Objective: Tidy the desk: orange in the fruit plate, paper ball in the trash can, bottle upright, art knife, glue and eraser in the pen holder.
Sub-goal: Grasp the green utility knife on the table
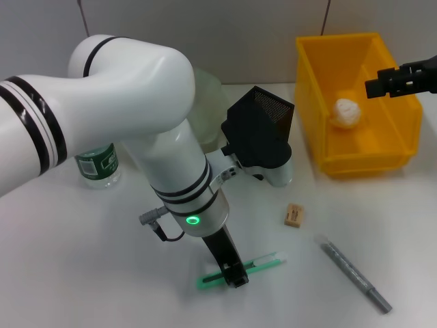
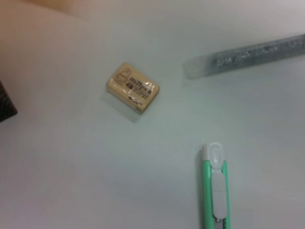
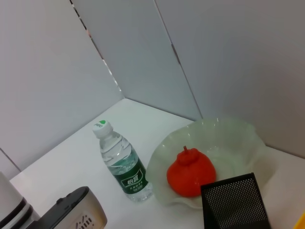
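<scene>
Knife handling is the concern at this moment: the art knife [image 1: 240,269], a slim green plastic body with a white slider, is lying flat near the front edge of the table [image 1: 102,273], and the left gripper [image 1: 234,275] is sitting directly over its middle. Whether those fingers are open or closed cannot be told. The knife is looking light, rigid and smooth, so a pinch across the narrow body near its middle is appearing safest against pivoting. The eraser [image 1: 294,215], a small beige block, is likely giving grippy, slightly yielding faces. The glue [image 1: 355,273], a thin grey glittery stick, is lying toward the front right corner and may roll. The black mesh pen holder [image 1: 259,126] is standing mid-table. The right gripper [image 1: 392,80] is hanging over the yellow trash can [image 1: 369,160], where the paper ball [image 1: 346,113] is resting; its fingers cannot be judged.
</scene>
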Available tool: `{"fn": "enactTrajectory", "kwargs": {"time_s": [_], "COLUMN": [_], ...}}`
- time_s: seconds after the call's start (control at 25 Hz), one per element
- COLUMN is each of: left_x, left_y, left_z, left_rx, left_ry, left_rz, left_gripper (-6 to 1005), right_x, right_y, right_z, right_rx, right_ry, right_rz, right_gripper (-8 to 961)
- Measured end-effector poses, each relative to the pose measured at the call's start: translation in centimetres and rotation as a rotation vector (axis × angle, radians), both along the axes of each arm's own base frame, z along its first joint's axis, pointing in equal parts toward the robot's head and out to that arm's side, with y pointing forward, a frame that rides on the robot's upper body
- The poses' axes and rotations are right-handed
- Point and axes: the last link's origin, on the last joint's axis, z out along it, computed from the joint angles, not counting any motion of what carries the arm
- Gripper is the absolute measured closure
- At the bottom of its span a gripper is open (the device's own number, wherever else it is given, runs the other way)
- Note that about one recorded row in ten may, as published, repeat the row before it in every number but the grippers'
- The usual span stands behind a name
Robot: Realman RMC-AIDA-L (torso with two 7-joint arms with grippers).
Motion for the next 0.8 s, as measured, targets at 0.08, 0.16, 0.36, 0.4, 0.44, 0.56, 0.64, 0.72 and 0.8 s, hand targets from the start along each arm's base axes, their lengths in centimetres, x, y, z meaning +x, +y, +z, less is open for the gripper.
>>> {"fn": "enactTrajectory", "kwargs": {"time_s": [0.08, 0.16, 0.36, 0.4, 0.44, 0.56, 0.64, 0.72, 0.8], "left_x": [0.01, 0.01, 0.01, 0.0, -0.01, -0.03, -0.03, -0.04, -0.09], "left_y": [-0.02, -0.02, -0.03, -0.04, -0.04, -0.05, -0.03, -0.02, -0.06], "left_z": [0.0, 0.0, -0.01, -0.02, -0.02, -0.03, -0.03, -0.04, -0.1], "left_rx": [0.0, 0.0, -0.001, -0.001, -0.002, -0.004, -0.004, -0.004, -0.005], "left_ry": [-0.001, -0.001, -0.001, 0.0, 0.001, 0.001, 0.001, 0.001, 0.004], "left_rz": [0.001, 0.001, -0.001, -0.002, -0.003, -0.007, -0.008, -0.009, -0.015], "left_gripper": [696, 663, 665, 666, 666, 667, 668, 669, 670], "right_x": [0.0, 0.02, 0.13, 0.13, 0.15, 0.2, 0.21, 0.21, 0.22], "right_y": [-0.06, -0.11, -0.17, -0.17, -0.18, -0.2, -0.2, -0.2, -0.2], "right_z": [-0.01, -0.03, -0.03, -0.03, -0.02, -0.01, -0.01, -0.01, -0.02], "right_rx": [-0.004, -0.006, -0.006, -0.006, -0.006, -0.005, -0.005, -0.005, -0.006], "right_ry": [0.001, 0.001, 0.001, 0.001, 0.001, 0.002, 0.002, 0.002, 0.001], "right_rz": [0.001, 0.001, -0.002, -0.002, -0.002, -0.004, -0.004, -0.004, -0.004], "right_gripper": [210, 210, 210, 210, 210, 211, 211, 211, 210]}}
